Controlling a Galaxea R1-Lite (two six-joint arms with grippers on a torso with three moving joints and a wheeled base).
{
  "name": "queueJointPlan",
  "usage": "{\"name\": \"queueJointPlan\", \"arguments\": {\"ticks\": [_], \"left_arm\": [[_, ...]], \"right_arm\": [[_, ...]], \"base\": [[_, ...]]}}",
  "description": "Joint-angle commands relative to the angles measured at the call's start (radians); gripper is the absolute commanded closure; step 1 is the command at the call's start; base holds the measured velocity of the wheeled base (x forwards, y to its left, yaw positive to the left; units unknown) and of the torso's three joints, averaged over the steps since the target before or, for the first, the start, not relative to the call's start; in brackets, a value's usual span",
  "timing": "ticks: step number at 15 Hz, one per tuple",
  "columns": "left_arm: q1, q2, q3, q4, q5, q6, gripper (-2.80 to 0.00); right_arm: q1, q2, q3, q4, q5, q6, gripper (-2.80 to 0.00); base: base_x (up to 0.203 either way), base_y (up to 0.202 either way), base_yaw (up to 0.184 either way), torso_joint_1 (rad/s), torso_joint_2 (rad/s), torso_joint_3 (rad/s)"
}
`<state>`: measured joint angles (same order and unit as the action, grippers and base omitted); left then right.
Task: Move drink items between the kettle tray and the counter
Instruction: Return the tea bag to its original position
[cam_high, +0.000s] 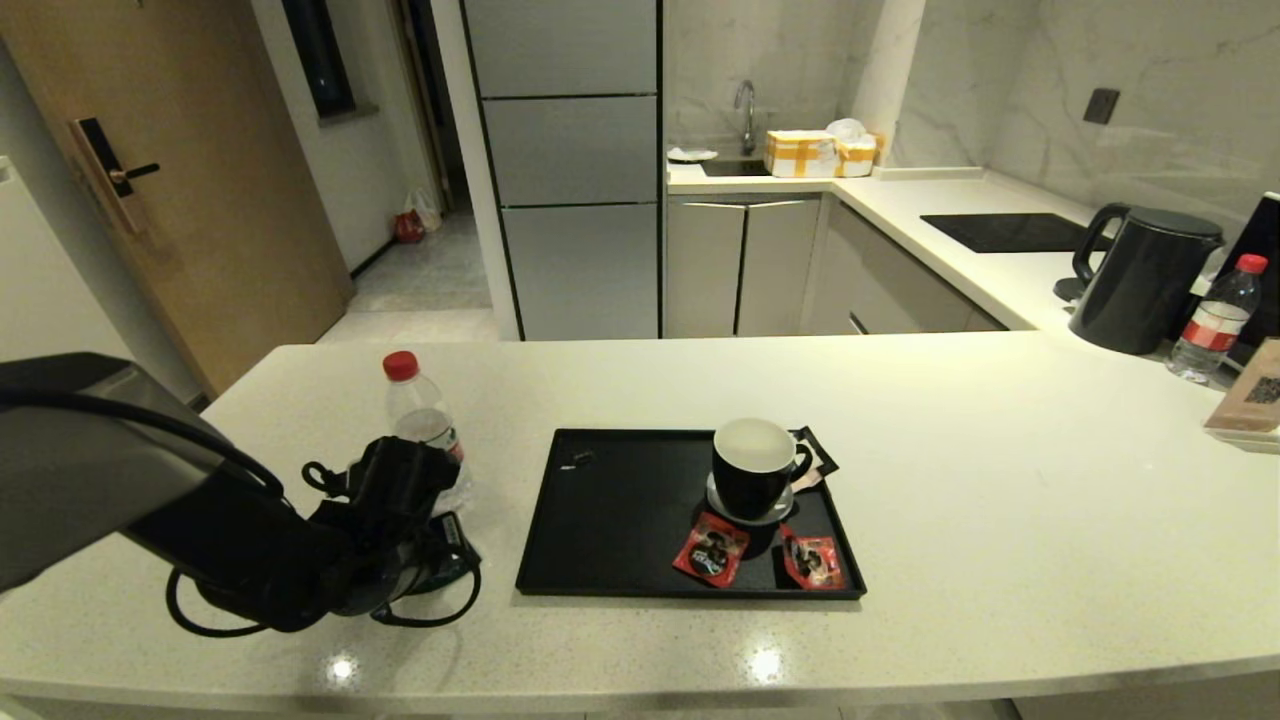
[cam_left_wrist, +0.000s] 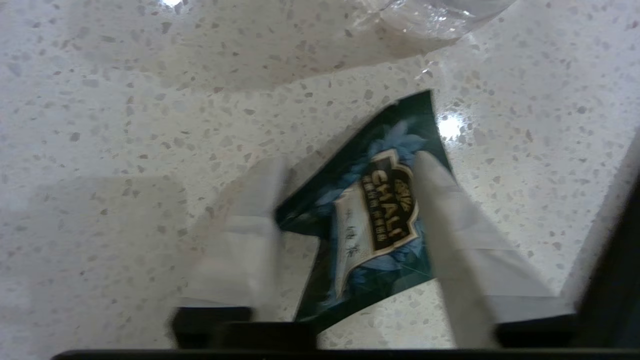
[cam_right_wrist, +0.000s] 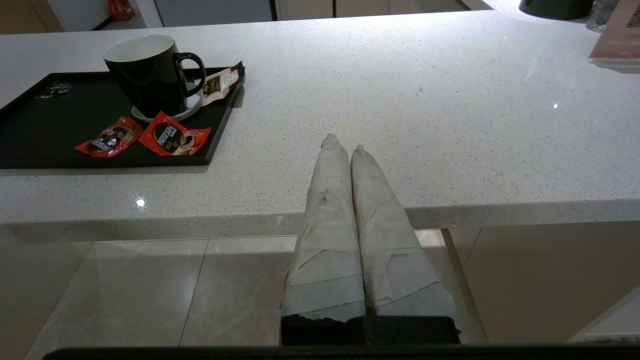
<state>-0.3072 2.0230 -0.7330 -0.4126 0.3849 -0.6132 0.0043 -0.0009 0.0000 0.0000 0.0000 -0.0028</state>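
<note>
Speckled off-white stone, glossy under the lights, made up the counter (cam_high: 950, 470) that carried everything. Farthest left, my left gripper (cam_left_wrist: 345, 165) hung low over that stone, beside the tray's left edge, its jaws parted, the two pale wrapped fingers (cam_left_wrist: 440, 200) straddling the flat teal-blue sachet (cam_left_wrist: 370, 215). That sachet lay on the counter, a thin foil-like packet with a blue flower print and a dark label; one finger crossed over its right edge, the other stood at its left edge, and I could not tell whether either pressed on it. Just behind my left wrist stood the small clear plastic water bottle (cam_high: 420, 410), upright on the counter, red cap on top, its lower half hidden by my arm.

Next came the kettle tray (cam_high: 610, 520), a flat black rectangle with a low raised rim. Its left half was mostly bare. On its right half a black mug (cam_high: 755, 470) with a white inside sat on a small round saucer (cam_high: 752, 512), and two crinkled red sachets (cam_high: 712, 548) lay in front of it, near the front rim. Another small packet (cam_high: 820, 462) poked out behind the mug at the tray's far right corner.

To the right, my right gripper (cam_right_wrist: 346, 145) rested off the counter's front edge, jaws pressed together and holding nothing, the taped fingertips reaching over the stone lip.
</note>
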Motion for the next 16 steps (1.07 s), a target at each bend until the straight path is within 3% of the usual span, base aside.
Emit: {"name": "queueJointPlan", "arguments": {"ticks": [1, 6, 8, 11, 14, 16], "left_arm": [[0.0, -0.011, 0.003, -0.005, 0.002, -0.003, 0.0], [-0.017, -0.047, 0.006, -0.002, 0.001, 0.001, 0.0], [-0.069, -0.129, -0.002, 0.0, -0.016, 0.013, 0.0], [-0.09, -0.145, -0.012, 0.005, -0.038, 0.031, 0.0], [-0.222, -0.167, -0.144, 0.036, -0.17, 0.199, 0.0], [-0.245, -0.116, -0.195, 0.051, -0.181, 0.234, 0.0]], "right_arm": [[0.0, 0.001, 0.0, 0.0, 0.0, 0.001, 0.0], [0.0, 0.001, 0.0, 0.0, 0.0, 0.0, 0.0], [0.0, 0.001, 0.0, 0.0, 0.0, 0.0, 0.0], [0.0, 0.001, 0.0, 0.0, 0.0, 0.0, 0.0], [0.0, 0.001, 0.0, 0.0, 0.0, 0.0, 0.0], [0.0, 0.001, 0.0, 0.0, 0.0, 0.0, 0.0]], "base": [[0.0, 0.0, 0.0, 0.0, 0.0, 0.0], [0.0, 0.0, 0.0, 0.0, 0.0, 0.0], [0.0, 0.0, 0.0, 0.0, 0.0, 0.0], [0.0, 0.0, 0.0, 0.0, 0.0, 0.0], [0.0, 0.0, 0.0, 0.0, 0.0, 0.0], [0.0, 0.0, 0.0, 0.0, 0.0, 0.0]]}}
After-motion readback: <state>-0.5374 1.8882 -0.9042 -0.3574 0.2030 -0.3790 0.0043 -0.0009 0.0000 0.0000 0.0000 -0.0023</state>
